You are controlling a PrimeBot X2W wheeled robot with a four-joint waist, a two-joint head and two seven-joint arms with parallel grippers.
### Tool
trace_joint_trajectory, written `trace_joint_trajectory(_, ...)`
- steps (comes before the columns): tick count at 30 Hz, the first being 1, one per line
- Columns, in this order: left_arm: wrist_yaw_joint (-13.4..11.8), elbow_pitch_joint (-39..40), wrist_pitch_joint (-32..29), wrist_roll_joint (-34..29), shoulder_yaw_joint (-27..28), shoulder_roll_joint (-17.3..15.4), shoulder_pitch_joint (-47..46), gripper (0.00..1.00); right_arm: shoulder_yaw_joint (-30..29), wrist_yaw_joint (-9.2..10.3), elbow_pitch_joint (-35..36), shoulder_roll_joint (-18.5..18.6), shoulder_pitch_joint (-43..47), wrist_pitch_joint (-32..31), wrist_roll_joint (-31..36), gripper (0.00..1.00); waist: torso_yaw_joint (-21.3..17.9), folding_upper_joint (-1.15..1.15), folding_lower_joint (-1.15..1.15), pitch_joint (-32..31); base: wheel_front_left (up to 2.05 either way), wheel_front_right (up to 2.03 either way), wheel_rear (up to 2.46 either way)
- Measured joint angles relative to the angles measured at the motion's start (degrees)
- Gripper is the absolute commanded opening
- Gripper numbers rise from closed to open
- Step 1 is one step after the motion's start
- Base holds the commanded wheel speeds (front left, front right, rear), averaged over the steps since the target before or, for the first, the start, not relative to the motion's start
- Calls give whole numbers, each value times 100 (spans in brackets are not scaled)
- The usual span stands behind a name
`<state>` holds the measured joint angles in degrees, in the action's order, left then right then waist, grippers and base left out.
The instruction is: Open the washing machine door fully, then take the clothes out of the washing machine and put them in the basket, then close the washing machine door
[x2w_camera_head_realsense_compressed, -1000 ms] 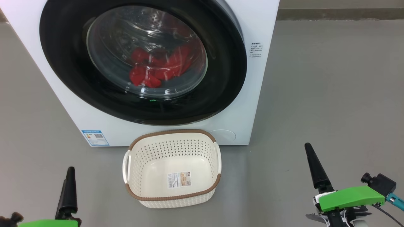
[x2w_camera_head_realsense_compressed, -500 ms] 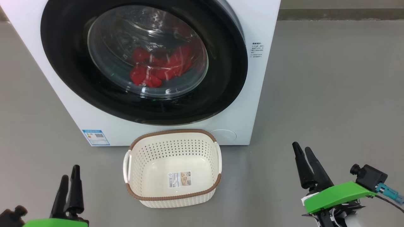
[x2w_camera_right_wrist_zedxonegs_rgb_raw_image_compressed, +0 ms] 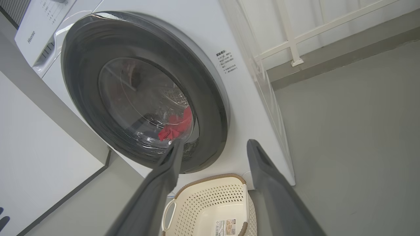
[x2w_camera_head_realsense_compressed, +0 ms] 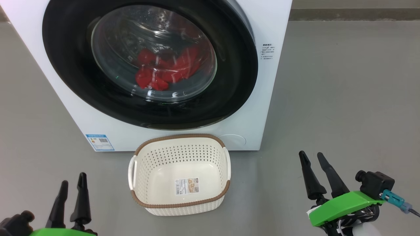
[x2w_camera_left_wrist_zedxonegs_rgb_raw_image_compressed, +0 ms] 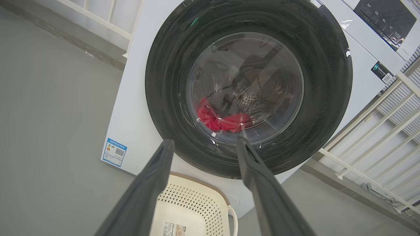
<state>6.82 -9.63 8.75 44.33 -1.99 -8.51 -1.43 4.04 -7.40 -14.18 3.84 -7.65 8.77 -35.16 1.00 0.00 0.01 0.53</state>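
Behind shut washing machine door (x2w_camera_head_realsense_compressed: 151, 36), clothes (x2w_camera_head_realsense_compressed: 160, 70) heaped low in drum (x2w_camera_head_realsense_compressed: 131, 29), piece count unclear. Basket (x2w_camera_head_realsense_compressed: 178, 173) on floor (x2w_camera_head_realsense_compressed: 328, 82) just before washing machine (x2w_camera_head_realsense_compressed: 257, 114). Left gripper (x2w_camera_head_realsense_compressed: 73, 178), right gripper (x2w_camera_head_realsense_compressed: 310, 154) low either side, fingers (x2w_camera_head_realsense_compressed: 331, 178) spread, gripping nothing.

"Hisense" stands on the washing machine (x2w_camera_right_wrist_zedxonegs_rgb_raw_image_compressed: 239, 114); its blue label (x2w_camera_head_realsense_compressed: 99, 142) unreadable.

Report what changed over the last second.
The left gripper and right gripper each rolled, so two spread fingers show where one did; the right also drifted left, toward the basket. Nothing was taken or released. The washing machine door stayed shut, the clothes inside, the basket empty.
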Motion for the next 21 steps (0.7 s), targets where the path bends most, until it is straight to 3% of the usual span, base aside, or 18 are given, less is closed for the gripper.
trace_joint_trajectory(21,8,94,371,-1281,-175,-165,-3,100,-74,0,5,-59,-74,354,1550,100,31,0,0,-21,0,0,0)
